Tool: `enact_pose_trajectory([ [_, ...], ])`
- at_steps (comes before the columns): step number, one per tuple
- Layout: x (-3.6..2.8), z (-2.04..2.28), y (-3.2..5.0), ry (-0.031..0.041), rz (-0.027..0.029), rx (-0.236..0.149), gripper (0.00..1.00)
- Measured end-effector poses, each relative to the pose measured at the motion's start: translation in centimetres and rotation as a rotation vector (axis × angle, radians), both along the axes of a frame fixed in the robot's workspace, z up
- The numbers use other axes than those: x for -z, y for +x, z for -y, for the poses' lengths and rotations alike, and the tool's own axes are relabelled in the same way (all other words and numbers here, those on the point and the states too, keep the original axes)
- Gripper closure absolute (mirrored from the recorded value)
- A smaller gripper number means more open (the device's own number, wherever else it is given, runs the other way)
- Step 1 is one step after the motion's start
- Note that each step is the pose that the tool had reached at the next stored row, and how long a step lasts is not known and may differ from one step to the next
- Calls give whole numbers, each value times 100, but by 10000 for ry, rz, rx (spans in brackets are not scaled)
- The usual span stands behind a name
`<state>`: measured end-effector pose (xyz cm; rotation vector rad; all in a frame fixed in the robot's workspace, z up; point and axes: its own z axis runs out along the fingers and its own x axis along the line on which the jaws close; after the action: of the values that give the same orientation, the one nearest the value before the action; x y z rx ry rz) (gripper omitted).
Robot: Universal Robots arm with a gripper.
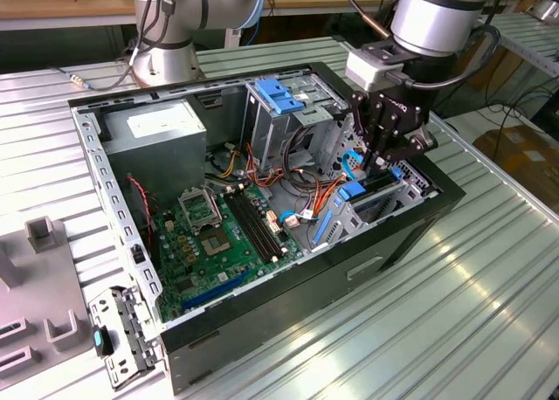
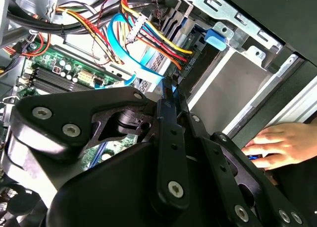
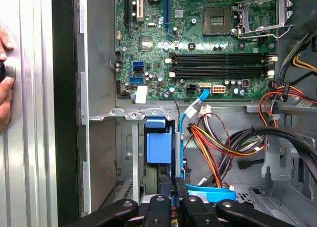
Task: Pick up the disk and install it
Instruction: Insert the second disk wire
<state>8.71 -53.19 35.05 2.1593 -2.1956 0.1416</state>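
I reach into an open computer case (image 1: 262, 304) lying on a ribbed metal table (image 1: 472, 295). A green motherboard (image 1: 210, 243) covers the case floor. In the exterior view the drive bay (image 1: 371, 212) sits at about 3 o'clock in the case. The disk (image 3: 158, 146) stands on edge in that bay, showing a blue plastic rail over a dark body. My pincer (image 1: 382, 168) hangs directly above the disk, its black fingers (image 3: 179, 190) drawn narrow, almost touching. I cannot tell whether they pinch the disk. Coloured wires (image 3: 218, 142) lie just beside them. A person's hand (image 2: 277, 145) rests outside the case.
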Motion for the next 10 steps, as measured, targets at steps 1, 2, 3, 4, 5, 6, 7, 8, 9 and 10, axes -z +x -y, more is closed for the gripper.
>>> enact_pose_trajectory([
  [1,4,0,0,1,0,73,84],
  [2,6,0,0,-1,1,132,84],
  [3,8,0,1,-1,1,149,84],
  [4,9,0,1,0,0,150,84],
  [5,11,1,1,2,3,151,84],
  [6,12,3,2,3,8,151,84],
  [7,13,3,2,3,14,150,84],
  [8,14,11,2,7,24,150,84],
  [9,14,21,1,19,29,150,84],
  [10,15,34,1,30,35,152,84],
])
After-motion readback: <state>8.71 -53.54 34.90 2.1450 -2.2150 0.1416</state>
